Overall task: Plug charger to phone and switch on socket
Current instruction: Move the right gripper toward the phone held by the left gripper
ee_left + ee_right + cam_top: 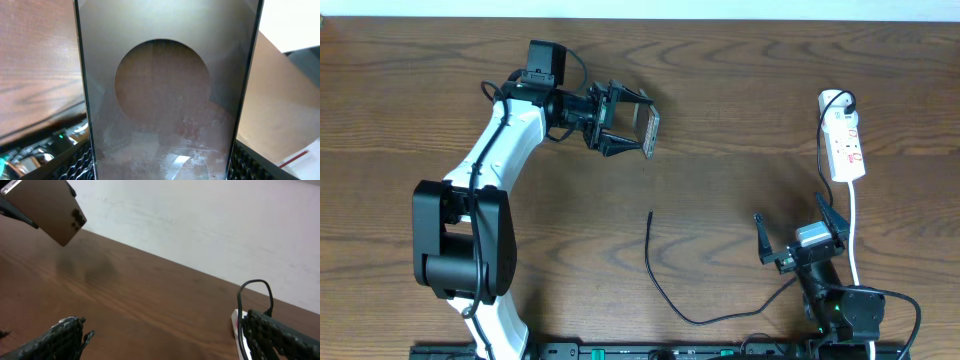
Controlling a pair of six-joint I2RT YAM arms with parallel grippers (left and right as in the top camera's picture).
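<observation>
The slim brown-screened smartphone [649,130] hangs clear of the brown wooden desk [740,100], at 12 o'clock from its centre. The left pincer [632,125] grips it across its dark edges, jaws spread wide around it. At 6 o'clock from the phone, well apart, the thin black charger cable [649,235] lies loose, plug tip towards the phone. The white power strip with red marks [846,145] sits at 3 o'clock, a black plug [842,100] in it. At 7 o'clock from the strip, the right pincer [795,228] gapes fully open, empty.
</observation>
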